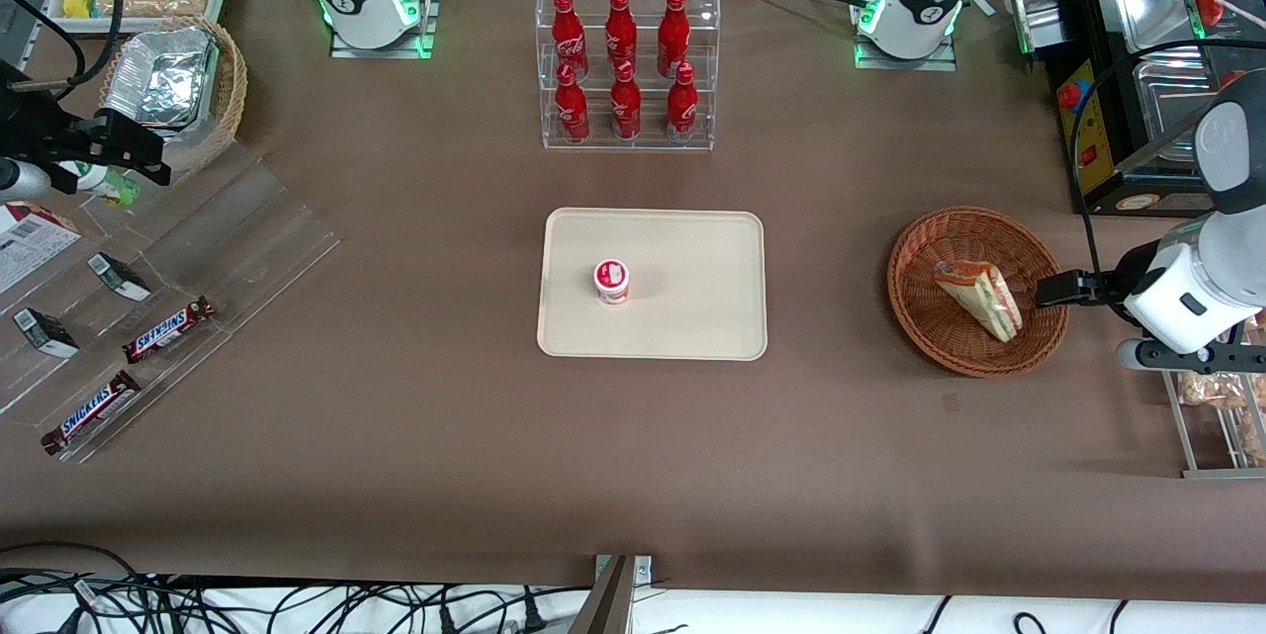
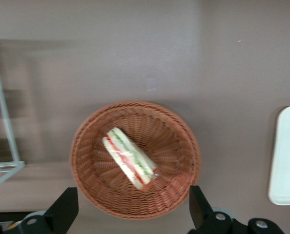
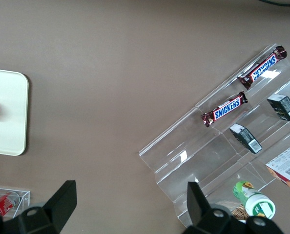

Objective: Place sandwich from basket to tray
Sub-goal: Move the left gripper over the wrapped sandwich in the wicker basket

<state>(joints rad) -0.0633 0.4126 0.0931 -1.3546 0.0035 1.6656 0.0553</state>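
The wrapped triangular sandwich (image 1: 979,298) (image 2: 129,158) lies on its side in the round reddish-brown wicker basket (image 1: 915,317) (image 2: 91,180), toward the working arm's end of the table. My gripper (image 1: 1060,290) (image 2: 133,214) hovers beside the basket's rim, clear of the sandwich. It is open, its fingers (image 2: 64,209) spread fully apart, with nothing between them. The cream-beige tray (image 1: 692,317) (image 2: 286,156) lies at mid-table, toward the parked arm from the basket. A small white cup with a red lid (image 1: 611,280) stands on it.
A clear rack of red bottles (image 1: 626,65) stands farther from the front camera than the tray. A metal shelf with bagged snacks (image 1: 1221,416) (image 2: 1,122) sits close beside the gripper. A black machine (image 1: 1137,90) is near the working arm's base. Acrylic steps with Snickers bars (image 1: 168,329) lie toward the parked arm's end.
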